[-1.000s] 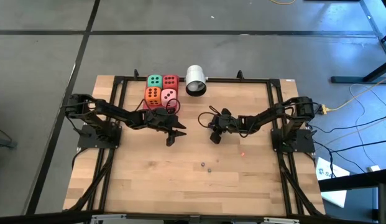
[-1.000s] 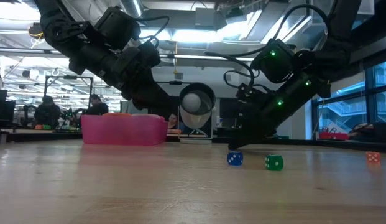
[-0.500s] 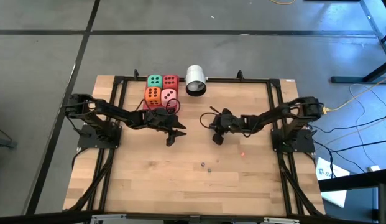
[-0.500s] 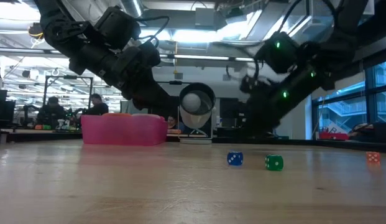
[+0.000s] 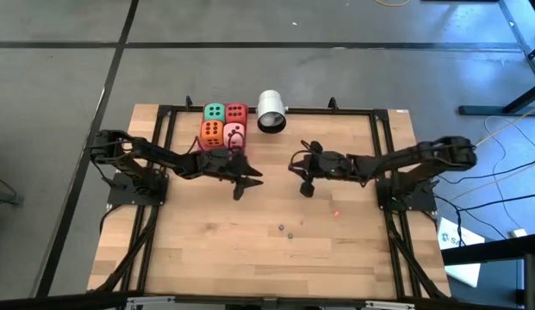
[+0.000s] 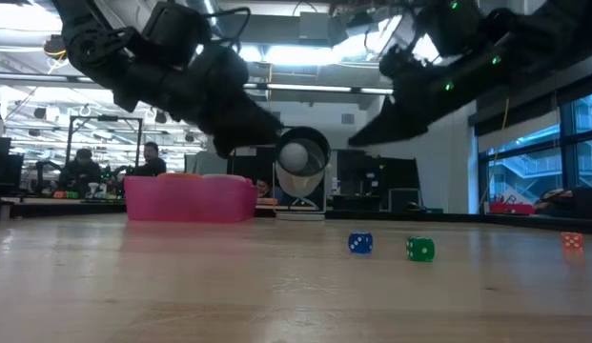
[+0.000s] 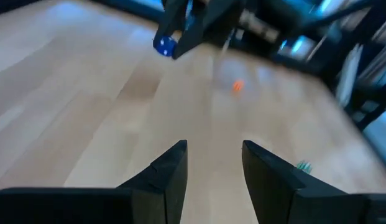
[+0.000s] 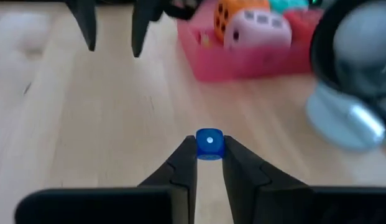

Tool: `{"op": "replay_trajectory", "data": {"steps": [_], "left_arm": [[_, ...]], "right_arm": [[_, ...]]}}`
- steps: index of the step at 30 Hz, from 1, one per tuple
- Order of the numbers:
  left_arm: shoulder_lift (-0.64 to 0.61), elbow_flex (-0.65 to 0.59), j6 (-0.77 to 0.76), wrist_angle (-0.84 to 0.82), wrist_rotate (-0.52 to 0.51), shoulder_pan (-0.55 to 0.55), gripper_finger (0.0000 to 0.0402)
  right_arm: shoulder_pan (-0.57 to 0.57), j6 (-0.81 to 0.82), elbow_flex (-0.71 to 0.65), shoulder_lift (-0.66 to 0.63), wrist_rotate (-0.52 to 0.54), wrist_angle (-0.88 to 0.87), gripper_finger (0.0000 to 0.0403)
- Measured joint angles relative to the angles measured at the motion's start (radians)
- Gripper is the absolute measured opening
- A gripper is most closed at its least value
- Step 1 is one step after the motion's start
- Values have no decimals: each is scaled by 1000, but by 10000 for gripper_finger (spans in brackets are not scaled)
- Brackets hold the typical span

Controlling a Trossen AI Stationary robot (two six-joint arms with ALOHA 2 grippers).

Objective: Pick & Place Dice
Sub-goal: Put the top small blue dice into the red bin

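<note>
The right gripper (image 5: 307, 187) hung above mid-worktop (image 5: 250, 258), its fingers (image 8: 183, 163) pinching a small blue die (image 8: 209, 144) clear of the wood. The left gripper (image 5: 242, 187) hovered nearby, facing it, fingers (image 7: 170, 171) spread and empty. Four big cubes (image 5: 224, 122) sat in a pink tray (image 6: 189, 199) at the back edge, beside a white cylinder (image 5: 270, 111). A blue (image 6: 360, 244) and a green die (image 6: 420, 250) lay together on the worktop.

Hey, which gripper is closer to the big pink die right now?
Left. The left gripper hangs open just off the pink die. The right gripper, shut on a small blue die, is farther off, past the table's middle.
</note>
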Motion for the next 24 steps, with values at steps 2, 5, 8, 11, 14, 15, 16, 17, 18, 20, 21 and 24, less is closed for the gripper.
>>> {"op": "replay_trajectory", "data": {"steps": [2, 5, 8, 11, 14, 15, 16, 17, 18, 20, 21, 24], "left_arm": [[0, 0, -46, 58, 33, 0, 144], [0, 0, -146, 157, 67, 0, 144], [0, 0, -261, 251, 94, 6, 144], [0, 0, -326, 284, 92, 8, 144], [0, 0, -362, 295, 78, 8, 144], [0, 0, -371, 302, 64, 8, 144], [0, 0, -376, 308, 46, 8, 144], [0, 0, -378, 309, 31, 8, 144], [0, 0, -382, 309, 24, 9, 144], [0, 0, -395, 309, 22, 16, 144], [0, 0, -405, 309, 23, 17, 144], [0, 0, -416, 307, 21, 19, 144]], "right_arm": [[24, -49, 4, -20, 30, 1, 57], [65, -132, 25, -24, 81, -3, 56], [102, -215, 61, -17, 137, 0, 56], [128, -280, 90, -17, 202, -14, 56], [144, -319, 116, -17, 220, -14, 56], [148, -327, 124, -16, 220, -14, 56], [152, -335, 133, -11, 220, -14, 56], [156, -344, 142, -5, 220, -14, 56], [160, -353, 146, -4, 220, -15, 56], [167, -370, 159, 5, 220, -12, 56], [169, -378, 166, 13, 220, -9, 56], [170, -390, 186, 38, 222, -14, 57]]}}
